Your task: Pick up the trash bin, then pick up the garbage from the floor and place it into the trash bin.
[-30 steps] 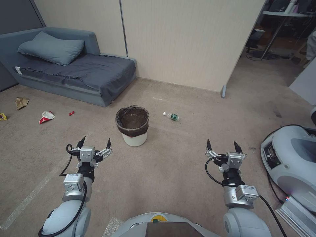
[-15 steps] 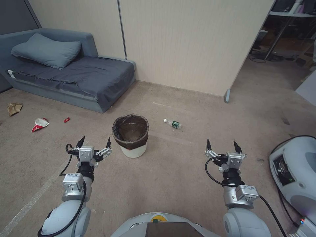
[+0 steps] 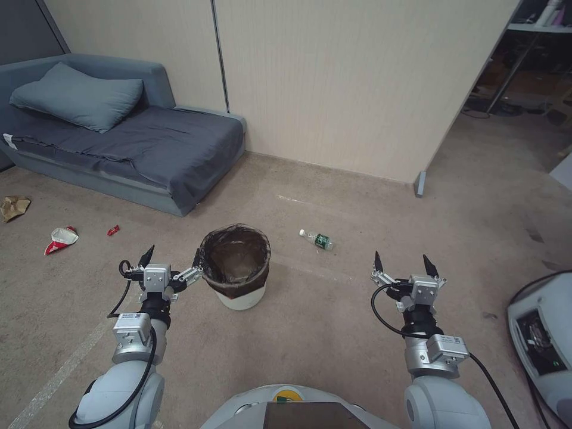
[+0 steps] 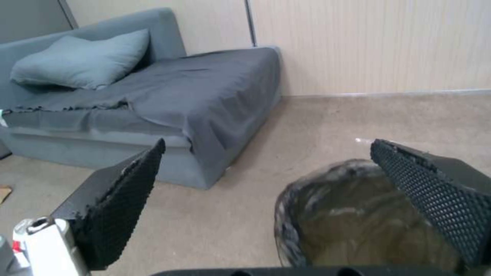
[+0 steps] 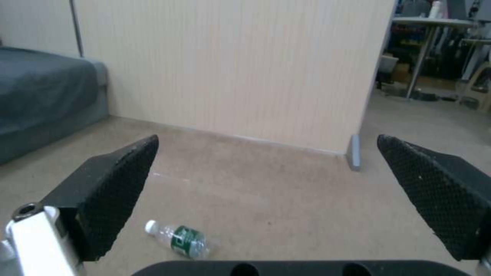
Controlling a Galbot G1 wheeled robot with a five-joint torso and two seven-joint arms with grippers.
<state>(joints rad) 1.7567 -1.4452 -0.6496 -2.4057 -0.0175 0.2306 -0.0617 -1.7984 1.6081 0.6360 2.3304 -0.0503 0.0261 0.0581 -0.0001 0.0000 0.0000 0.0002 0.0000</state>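
The trash bin (image 3: 241,297), a small white round bucket with a dark liner over its rim, stands upright on the carpet just ahead of me. My left gripper (image 3: 173,252) is open at the bin's left side, one fingertip close to the rim. In the left wrist view the bin (image 4: 353,222) sits low under one fingertip of the left gripper (image 4: 268,143). Garbage lies around: a clear bottle with a green label (image 3: 317,239) to the right of the bin, also in the right wrist view (image 5: 182,239). My right gripper (image 3: 402,258) (image 5: 267,138) hangs open, empty, nearer to me than the bottle.
More litter lies at the left: a crushed red-white cup (image 3: 59,239), a small red wrapper (image 3: 112,230) and a brown paper bag (image 3: 13,207). A grey sofa bed (image 3: 149,143) stands behind it. A beige partition wall (image 3: 357,89) runs across the back. A white machine (image 3: 545,339) sits at the right.
The whole head view has shifted: the camera has advanced, and the bin and bottle now sit closer. The bin is now beside my left gripper. Both arms keep their pose.
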